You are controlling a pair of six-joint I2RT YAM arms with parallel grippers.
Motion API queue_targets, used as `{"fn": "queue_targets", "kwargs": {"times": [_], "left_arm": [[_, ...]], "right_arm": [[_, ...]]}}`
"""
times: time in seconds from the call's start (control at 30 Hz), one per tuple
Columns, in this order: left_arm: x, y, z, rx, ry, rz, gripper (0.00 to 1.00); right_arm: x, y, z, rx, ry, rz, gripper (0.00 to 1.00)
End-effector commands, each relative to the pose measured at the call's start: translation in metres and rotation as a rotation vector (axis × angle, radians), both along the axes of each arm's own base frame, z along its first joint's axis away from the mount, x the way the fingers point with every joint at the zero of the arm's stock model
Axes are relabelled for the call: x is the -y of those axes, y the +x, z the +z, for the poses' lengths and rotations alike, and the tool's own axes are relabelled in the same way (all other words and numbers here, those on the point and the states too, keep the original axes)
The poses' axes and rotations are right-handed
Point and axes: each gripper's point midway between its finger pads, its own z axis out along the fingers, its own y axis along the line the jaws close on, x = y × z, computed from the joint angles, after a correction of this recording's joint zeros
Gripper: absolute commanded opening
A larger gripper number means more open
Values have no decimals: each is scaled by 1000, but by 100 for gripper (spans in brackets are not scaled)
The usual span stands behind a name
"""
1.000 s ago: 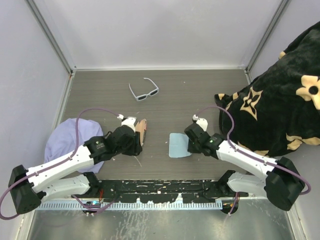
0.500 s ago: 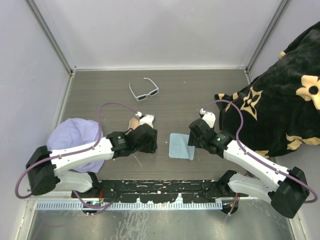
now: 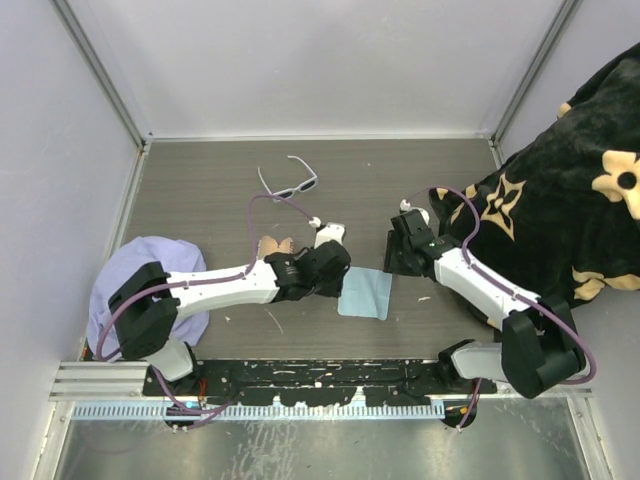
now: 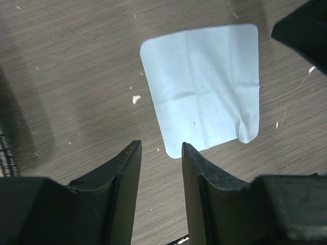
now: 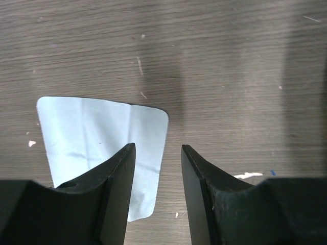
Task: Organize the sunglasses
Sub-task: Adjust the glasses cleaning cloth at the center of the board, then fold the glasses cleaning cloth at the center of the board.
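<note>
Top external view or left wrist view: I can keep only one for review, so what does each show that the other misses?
Only the top view shows the sunglasses at the far side, a lavender cloth and a flowered blanket. Only the left wrist view shows the left gripper close up, open and empty. Both show the light blue cloth on the wooden table.

Left gripper [image 4: 161, 148]: two dark fingers [image 4: 122, 173] standing apart, nothing sitting between them.
Light blue square cloth [image 4: 204, 84]: lying flat on the table, faintly creased, one corner curling slightly, its nearest corner showing right at one fingertip.
Grey wood-grain table [image 4: 76, 61]: carrying scattered white specks [image 4: 135, 98].
Dark shape [image 4: 304, 25]: intruding at the upper right corner, unidentifiable.
</note>
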Motion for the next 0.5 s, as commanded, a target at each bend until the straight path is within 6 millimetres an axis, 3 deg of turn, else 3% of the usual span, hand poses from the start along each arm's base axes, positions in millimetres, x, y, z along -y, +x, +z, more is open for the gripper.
{"fn": "queue_targets", "kwargs": {"times": [0.0, 0.1, 0.27, 0.47], "left_arm": [[19, -11, -11, -14, -50, -8, 39], [18, -8, -21, -15, -43, 28, 40], [21, 13, -14, 20, -19, 33, 41], [12, 35, -18, 7, 10, 37, 41]], "right_arm": [[-17, 23, 15, 61, 71, 74, 47], [-5, 25, 7, 41, 30, 20, 48], [7, 25, -2, 18, -33, -20, 44], [-5, 23, -12, -32, 3, 23, 43]]}}
